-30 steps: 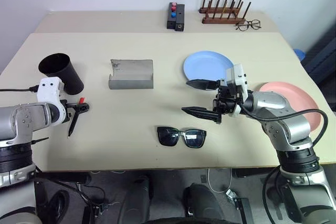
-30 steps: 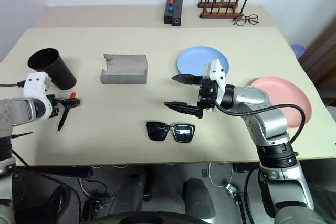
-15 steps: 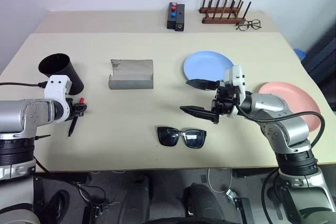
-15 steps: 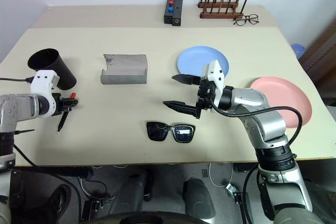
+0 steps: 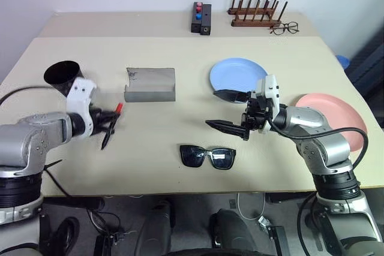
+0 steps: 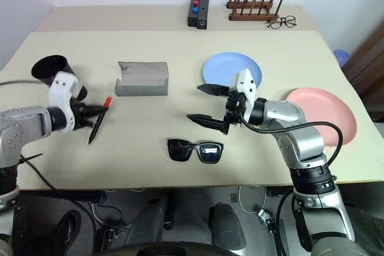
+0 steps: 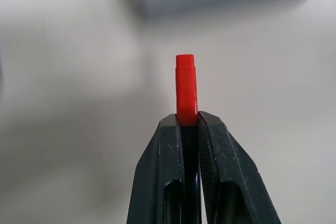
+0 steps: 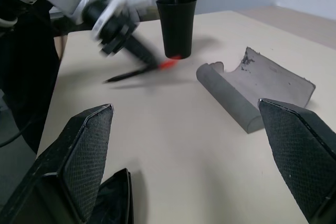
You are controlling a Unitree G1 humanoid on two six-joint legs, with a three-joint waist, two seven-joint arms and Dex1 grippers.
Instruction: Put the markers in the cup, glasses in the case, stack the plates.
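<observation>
Pinched only near its red cap by the left gripper [image 5: 107,119], the marker [image 5: 110,126] hangs tilted above the table's [image 5: 180,52] left side and could snag the cup [image 5: 62,75] rim, while the right gripper [image 5: 231,112] waits spread and empty.

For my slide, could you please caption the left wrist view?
Left gripper clamped on the marker, red cap protruding past the black fingertips.

The left gripper [image 8: 118,27] was a smear beside the cup [image 8: 177,24] — its marker [image 8: 137,71] too. In the left wrist view, the fingers [image 7: 167,177] hid part of the marker but not its red cap. The picture's edge cut off the sunglasses [image 8: 113,203] below the cup — just one dark corner showed.
</observation>
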